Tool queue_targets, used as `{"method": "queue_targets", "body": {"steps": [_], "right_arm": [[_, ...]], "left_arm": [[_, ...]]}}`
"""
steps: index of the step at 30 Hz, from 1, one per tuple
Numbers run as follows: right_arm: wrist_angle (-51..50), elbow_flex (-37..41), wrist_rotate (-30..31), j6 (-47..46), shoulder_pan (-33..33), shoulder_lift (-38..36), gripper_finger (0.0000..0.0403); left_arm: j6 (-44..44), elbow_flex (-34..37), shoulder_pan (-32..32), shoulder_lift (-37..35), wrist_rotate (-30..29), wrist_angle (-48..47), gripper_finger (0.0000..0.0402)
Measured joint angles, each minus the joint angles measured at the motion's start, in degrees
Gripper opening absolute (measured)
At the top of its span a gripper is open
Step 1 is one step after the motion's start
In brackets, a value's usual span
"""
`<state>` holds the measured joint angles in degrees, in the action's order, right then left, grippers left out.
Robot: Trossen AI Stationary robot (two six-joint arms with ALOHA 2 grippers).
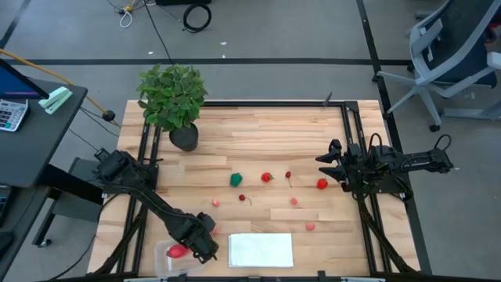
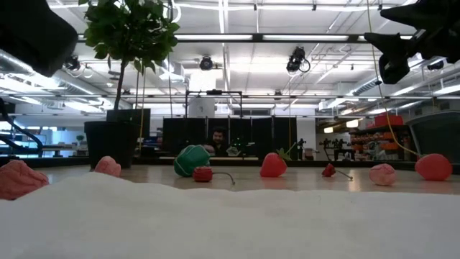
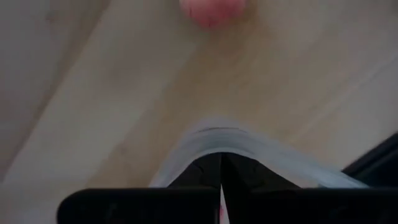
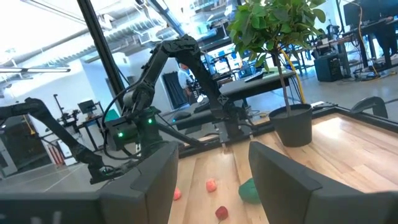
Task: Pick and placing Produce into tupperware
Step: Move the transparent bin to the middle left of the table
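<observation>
The clear tupperware [image 1: 166, 257] sits near the table's near-left corner with one red piece [image 1: 178, 251] inside. My left gripper [image 1: 205, 239] hangs over its right end, shut. In the left wrist view the tub's rounded rim [image 3: 217, 132] curves around the gripper [image 3: 221, 163], and a pink piece [image 3: 211, 9] lies beyond. Other produce is scattered mid-table: a green piece [image 1: 236, 179], red ones [image 1: 266, 178] [image 1: 322, 184], and pink ones [image 1: 294, 201] [image 1: 311, 226]. My right gripper [image 1: 329, 161] waits open at the right, above the table. My left gripper's shut fingertips [image 3: 208, 168] point down right at the tub's clear rounded rim [image 3: 186, 146]. I cannot tell whether they touch it.
A flat white sheet [image 1: 261, 250] lies just right of the tub at the near edge. A potted plant [image 1: 174, 102] stands at the far-left corner. Small stemmed red pieces [image 1: 288, 175] [image 1: 243, 197] lie among the produce. Black rails run along the table's sides.
</observation>
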<state>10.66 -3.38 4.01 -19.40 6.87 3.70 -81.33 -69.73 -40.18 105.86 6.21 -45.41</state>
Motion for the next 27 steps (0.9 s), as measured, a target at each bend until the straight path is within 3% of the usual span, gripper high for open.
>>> {"method": "queue_targets", "body": {"steps": [6, 20, 27], "right_arm": [[0.07, 0.00, 0.00, 0.00, 0.00, -0.02, 0.0206], [0.13, 0.00, 0.00, -0.07, 0.02, -0.02, 0.0206], [0.13, 0.00, -0.02, -0.09, 0.01, -0.02, 0.0206]], "left_arm": [[4.38, 0.00, 1.92, 0.00, -4.80, -2.74, 0.0007], [16.33, 0.00, 10.09, 0.00, -10.19, -25.93, 0.0004], [23.25, 0.00, 15.79, -0.02, -16.66, -31.04, 0.0010]]}}
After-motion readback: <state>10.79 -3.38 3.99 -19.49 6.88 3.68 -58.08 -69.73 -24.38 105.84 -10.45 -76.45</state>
